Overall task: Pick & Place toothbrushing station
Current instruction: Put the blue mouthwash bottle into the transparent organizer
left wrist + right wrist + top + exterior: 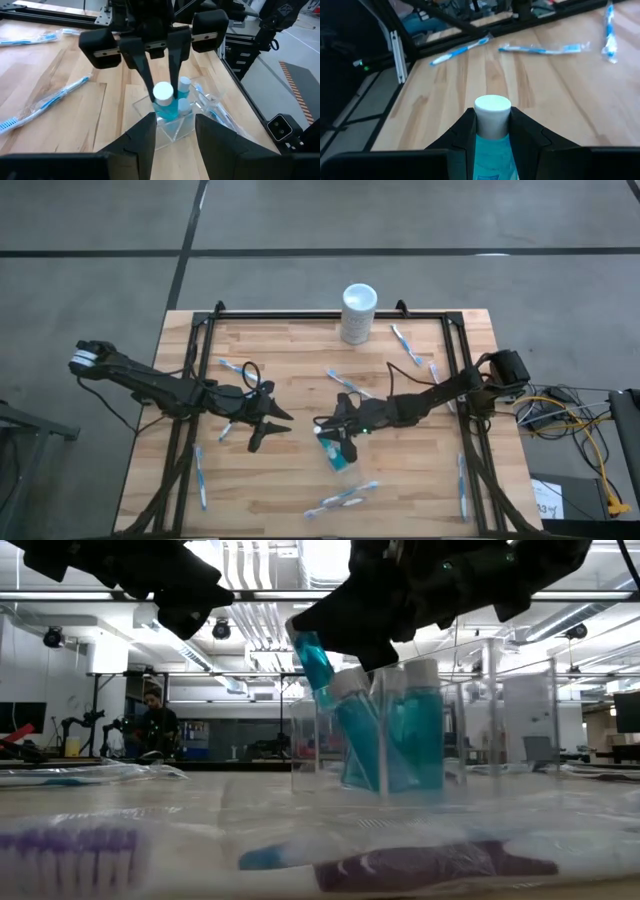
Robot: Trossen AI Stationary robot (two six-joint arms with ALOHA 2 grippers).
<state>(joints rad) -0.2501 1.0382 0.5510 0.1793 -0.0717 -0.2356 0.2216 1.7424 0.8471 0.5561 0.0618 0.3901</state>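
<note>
A small clear plastic cup (pixel 341 459) stands on the wooden table near its middle, with two teal, white-capped tubes (pixel 420 730) upright inside. My right gripper (pixel 335 432) is shut on another teal tube (pixel 163 94) at the cup's mouth. My left gripper (pixel 268 426) hovers just left of the cup, its fingers (pixel 150 137) open and facing the cup with nothing between them. Wrapped blue-and-white toothbrushes (pixel 348 498) lie flat about the table. My right gripper pinches the tube between its two fingers (pixel 462 132) just behind the white cap, at the teal neck (pixel 492 145). The fingers lie across the tube, slanting down from the table's right, and the cap (pixel 492 109) sticks out past their ends. The tube is tilted over the cup; whether its lower end rests inside I cannot tell.
A tall white cylinder (pixel 358 312) stands at the far edge. More toothbrushes lie at the left (pixel 200 476), far right (pixel 408 345) and right edge (pixel 462 485). Black frame rails (pixel 455 350) border the table. A person (pixel 155 725) sits in the room far behind.
</note>
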